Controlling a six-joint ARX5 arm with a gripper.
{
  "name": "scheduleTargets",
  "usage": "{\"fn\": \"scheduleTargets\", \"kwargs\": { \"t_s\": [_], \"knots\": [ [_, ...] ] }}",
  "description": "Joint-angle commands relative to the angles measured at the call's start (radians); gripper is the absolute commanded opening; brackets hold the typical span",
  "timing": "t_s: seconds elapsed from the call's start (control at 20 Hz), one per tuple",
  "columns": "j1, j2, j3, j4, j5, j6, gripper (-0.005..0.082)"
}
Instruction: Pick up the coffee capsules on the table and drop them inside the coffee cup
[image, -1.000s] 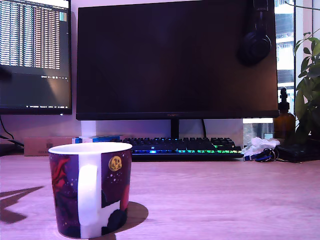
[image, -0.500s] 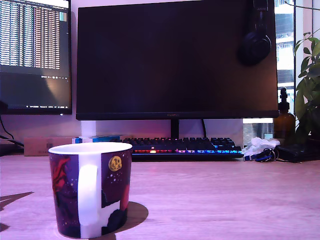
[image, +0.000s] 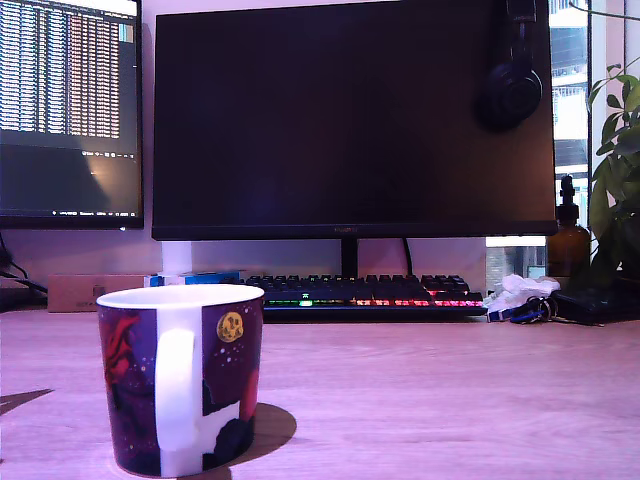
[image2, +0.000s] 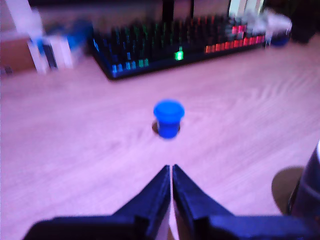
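Note:
In the wrist view a single blue coffee capsule (image2: 168, 117) stands on the pinkish wood table (image2: 75, 140), a short way ahead of my gripper (image2: 171, 167). The dark fingers meet at their tips with nothing between them, so the gripper is shut. The coffee cup (image: 180, 375), dark purple with red swirls, a gold moon and a white handle, stands upright at the exterior view's near left. Its dark side (image2: 307, 195) shows at the wrist picture's edge, beside the gripper. Neither the arm nor the capsule appears in the exterior view. The wrist picture is blurred.
A lit keyboard (image: 365, 293) lies at the back of the table under a large dark monitor (image: 350, 120), with a second monitor (image: 68, 110) beside it. A brown bottle (image: 568, 240), plant (image: 618, 170), keys and crumpled paper (image: 518, 295) sit at the back right; a cardboard box (image: 95, 292) sits back left.
The arm's shadow on the table at the exterior view's left has shrunk and slid further left. The keyboard lights have changed colour. The cup has not moved.

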Motion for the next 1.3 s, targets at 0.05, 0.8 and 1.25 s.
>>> {"fn": "scheduleTargets", "kwargs": {
  "t_s": [0.05,0.8,1.25],
  "knots": [
    [0.002,0.077,-0.016,0.058,0.008,0.006,0.0303],
    [0.002,0.508,-0.016,0.516,0.037,0.052,0.0548],
    [0.002,0.664,-0.015,0.703,0.045,0.052,0.0548]
  ]
}}
